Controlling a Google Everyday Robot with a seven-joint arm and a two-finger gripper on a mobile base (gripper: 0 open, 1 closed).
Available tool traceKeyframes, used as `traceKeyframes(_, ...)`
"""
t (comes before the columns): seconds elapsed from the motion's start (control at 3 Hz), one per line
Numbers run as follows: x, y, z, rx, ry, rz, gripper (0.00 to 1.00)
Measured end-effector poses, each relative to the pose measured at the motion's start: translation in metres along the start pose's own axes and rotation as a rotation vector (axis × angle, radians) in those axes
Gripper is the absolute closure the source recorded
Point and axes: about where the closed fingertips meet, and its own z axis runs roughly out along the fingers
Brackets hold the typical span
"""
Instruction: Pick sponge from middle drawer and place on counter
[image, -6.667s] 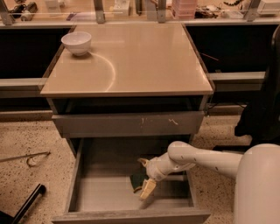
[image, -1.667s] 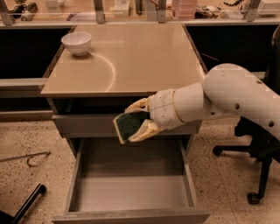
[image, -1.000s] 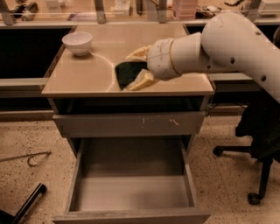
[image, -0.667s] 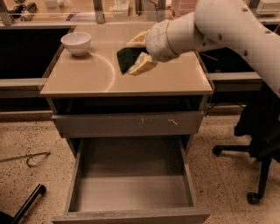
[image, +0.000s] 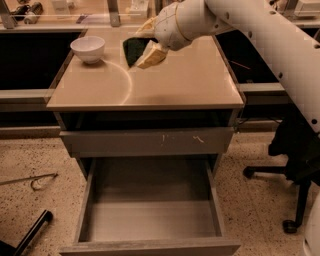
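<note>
Over the counter (image: 175, 82): gripper (image: 144, 44) hung above its back half, right of the white bowl (image: 88, 48).
Gripper fingers (image: 150, 54): pinched on the sponge (image: 132, 50).
Sponge: held over the counter, dark green face showing.
Middle drawer (image: 150, 220): stood open below the counter front, bare grey inside.

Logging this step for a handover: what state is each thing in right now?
gripper: shut on the sponge, above the counter
sponge: gripped, dark face showing
middle drawer: pulled open, bare inside
scratched drawer front: shut
white bowl: upright on the counter's far left corner
</note>
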Motion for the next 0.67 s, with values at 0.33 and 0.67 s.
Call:
traceKeyframes(0.33,0.023,-0.007,0.023,-0.034,-0.005,0.066,1.0)
traceKeyframes(0.67,0.07,-0.012,0.059,-0.078,0.007,0.207,1.0)
